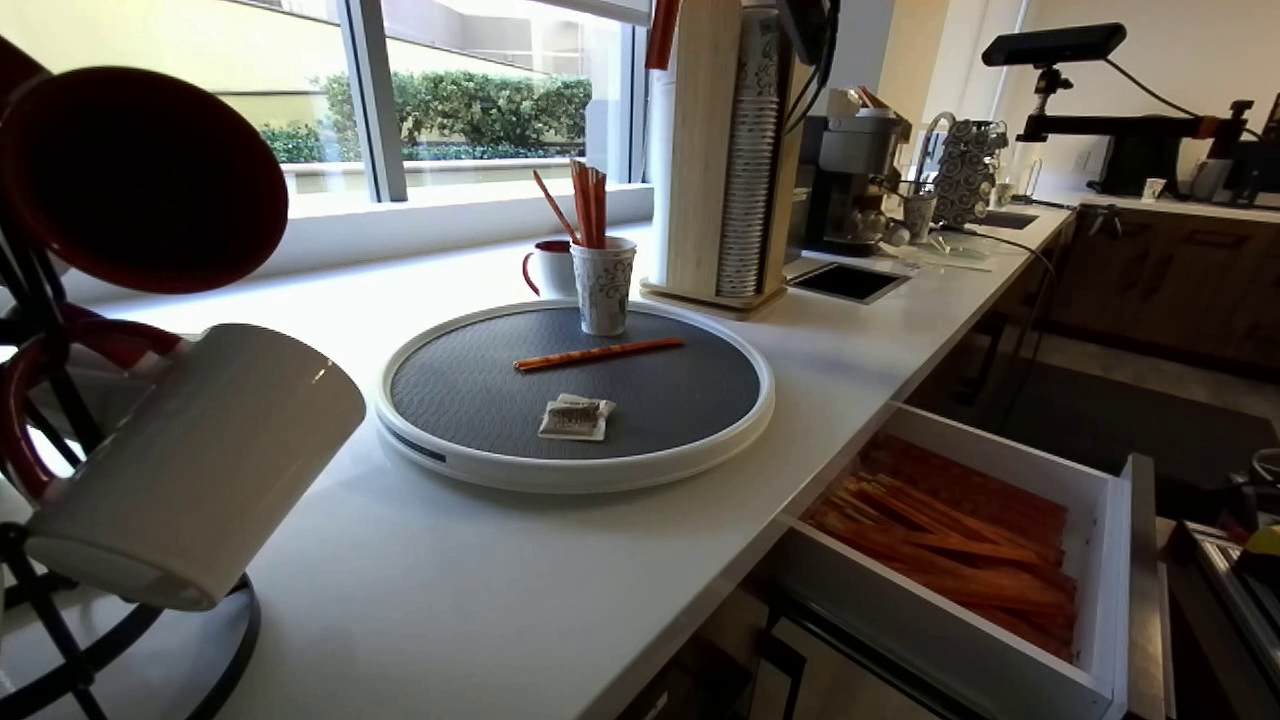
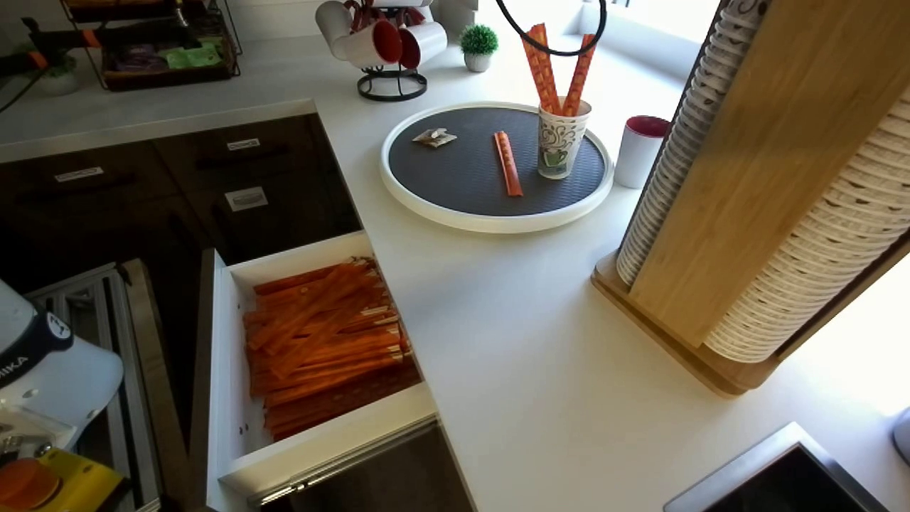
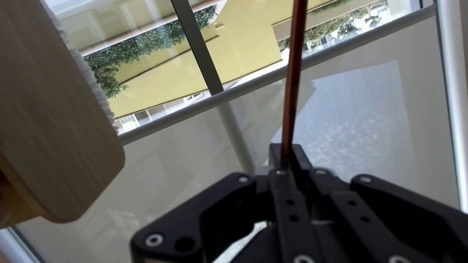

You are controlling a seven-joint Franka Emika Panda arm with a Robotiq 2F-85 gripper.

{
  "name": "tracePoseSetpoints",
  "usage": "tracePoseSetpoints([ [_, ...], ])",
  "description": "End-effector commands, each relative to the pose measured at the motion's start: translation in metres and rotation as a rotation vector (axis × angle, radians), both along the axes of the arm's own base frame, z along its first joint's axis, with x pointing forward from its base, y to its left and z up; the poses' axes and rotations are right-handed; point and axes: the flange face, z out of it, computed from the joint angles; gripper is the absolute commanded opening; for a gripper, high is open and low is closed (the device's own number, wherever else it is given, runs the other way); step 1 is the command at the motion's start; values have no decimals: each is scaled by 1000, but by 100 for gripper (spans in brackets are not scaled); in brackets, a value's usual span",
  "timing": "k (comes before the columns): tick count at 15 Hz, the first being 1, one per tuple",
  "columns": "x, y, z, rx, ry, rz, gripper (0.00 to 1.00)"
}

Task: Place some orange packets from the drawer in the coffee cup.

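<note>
My gripper (image 3: 289,155) is shut on an orange packet (image 3: 292,80), which sticks out from the fingertips in the wrist view. The held packet's end shows at the top of an exterior view (image 1: 662,35), higher than the coffee cup and apart from it. The coffee cup (image 1: 604,295) is a white-grey patterned paper cup without a visible handle, upright (image 2: 560,146). Several orange packets (image 2: 540,71) stand in it. One loose packet (image 2: 507,163) lies on the tray. The drawer (image 2: 222,391) is open and holds many packets (image 2: 320,327). The gripper's fingers are not seen in either exterior view.
The round tray (image 1: 600,476) carries the cup and small sachets (image 1: 577,416). A white mug with red inside (image 2: 638,156) stands behind it. A tall wooden cup dispenser (image 2: 711,213) stands beside, also close at left in the wrist view (image 3: 55,109). A mug rack (image 2: 392,85) stands farther off.
</note>
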Motion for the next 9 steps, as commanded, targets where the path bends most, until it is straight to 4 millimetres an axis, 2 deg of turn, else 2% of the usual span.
tracePoseSetpoints([
  [1,8,5,-48,-54,-35,-28,2],
  [2,11,10,-60,-66,-39,-22,2],
  [3,10,-1,-59,-92,-29,8,2],
  [4,10,4,-68,-118,-21,24,2],
  [9,4,-5,-82,-148,-18,36,2],
])
